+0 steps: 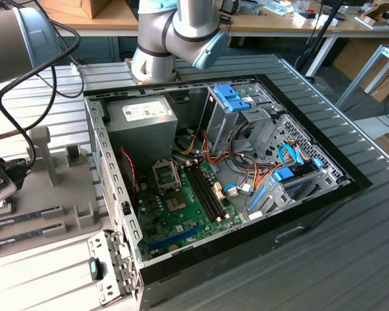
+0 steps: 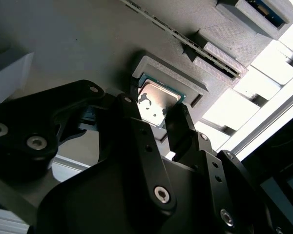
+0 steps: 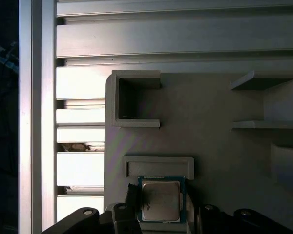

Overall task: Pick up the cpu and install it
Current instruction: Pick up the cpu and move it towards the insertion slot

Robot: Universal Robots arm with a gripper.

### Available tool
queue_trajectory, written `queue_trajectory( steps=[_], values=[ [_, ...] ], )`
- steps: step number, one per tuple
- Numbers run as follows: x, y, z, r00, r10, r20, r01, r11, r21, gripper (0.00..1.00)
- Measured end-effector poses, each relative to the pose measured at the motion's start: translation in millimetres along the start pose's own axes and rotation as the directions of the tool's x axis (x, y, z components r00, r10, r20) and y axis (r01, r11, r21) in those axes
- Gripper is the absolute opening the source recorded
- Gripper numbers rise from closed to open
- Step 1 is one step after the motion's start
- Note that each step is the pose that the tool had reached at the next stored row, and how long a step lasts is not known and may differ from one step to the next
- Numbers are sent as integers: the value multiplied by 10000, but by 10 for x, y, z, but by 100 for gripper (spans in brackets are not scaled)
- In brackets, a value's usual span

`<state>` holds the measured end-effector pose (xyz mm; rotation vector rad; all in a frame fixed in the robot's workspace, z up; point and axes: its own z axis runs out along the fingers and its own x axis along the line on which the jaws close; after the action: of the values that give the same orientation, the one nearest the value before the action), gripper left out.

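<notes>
The cpu, a flat square chip with a silver top and a thin green rim, lies in a raised grey nest of the grey holder plate. In both wrist views my gripper straddles it. One black finger presses one edge and the other finger presses the opposite edge, shut on the chip while it rests in the nest. In the exterior view the motherboard lies in the open computer case, its socket frame near the grey power supply.
The holder plate sits at the exterior view's left, beside the case wall, with memory sticks in slots and upright grey posts. Drive cages and cables fill the case's right side. Slotted aluminium rails border the plate.
</notes>
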<state>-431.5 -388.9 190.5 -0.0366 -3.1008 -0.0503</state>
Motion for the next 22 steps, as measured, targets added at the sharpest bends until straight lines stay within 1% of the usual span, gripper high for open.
queue_trajectory(
  steps=[1, 2, 6, 7, 17, 22],
  values=[
    [1, 1, -24, 10000, -1, 2, 1, 10000, -15, 47],
    [1, 1, -33, 10000, -1, -1, 1, 10000, -16, 47],
    [2, 2, -53, 10000, -1, 0, 1, 10000, -18, 47],
    [3, 2, -78, 10000, -1, 0, 1, 10000, -18, 47],
    [4, 3, -101, 10000, -1, 0, 1, 10000, -17, 47],
    [5, 4, -137, 10000, -1, 0, 1, 10000, -18, 47]
  ],
)
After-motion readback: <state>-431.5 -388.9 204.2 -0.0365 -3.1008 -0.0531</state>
